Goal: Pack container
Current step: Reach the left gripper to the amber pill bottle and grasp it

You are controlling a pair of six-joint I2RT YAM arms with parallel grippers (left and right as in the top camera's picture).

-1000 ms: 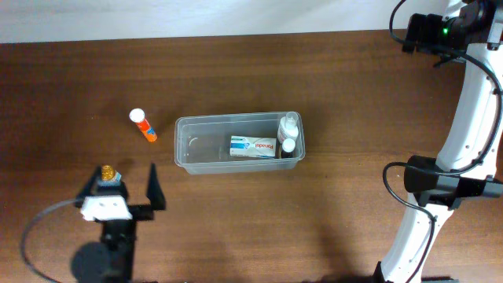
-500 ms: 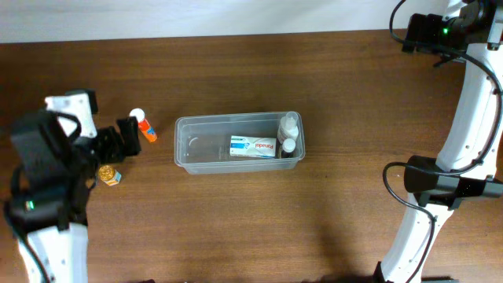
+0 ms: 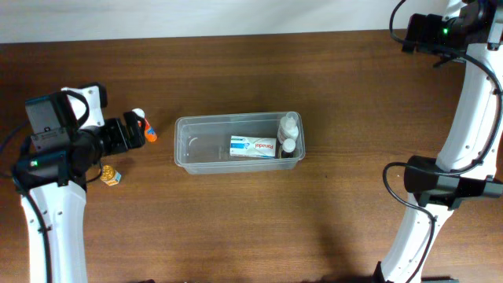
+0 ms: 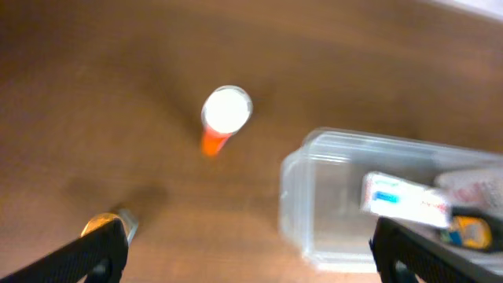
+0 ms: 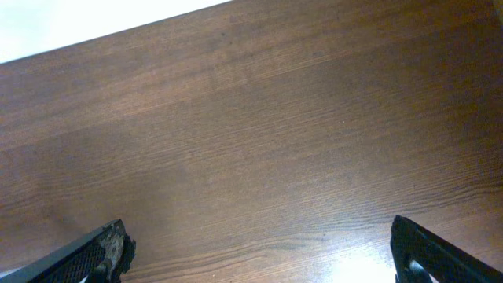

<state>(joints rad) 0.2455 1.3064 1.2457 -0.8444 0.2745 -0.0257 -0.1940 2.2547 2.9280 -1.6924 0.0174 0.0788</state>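
The clear plastic container sits mid-table and holds a white and blue box and two small white-capped bottles at its right end. An orange tube with a white cap lies just left of it. A small gold-capped bottle stands further left and nearer the front. My left gripper is open and empty above the table beside the tube. In the left wrist view, the tube, container and gold-capped bottle lie ahead of the open jaws. My right gripper is open and empty at the far right back.
The right wrist view shows only bare brown wood between the open jaws, with a white strip beyond the table's back edge. The right arm's base stands at the right side.
My left arm has swung from the front left, by the gold-capped bottle, back toward the orange tube. The bottle, tube and container stay in place. The right arm has not moved.
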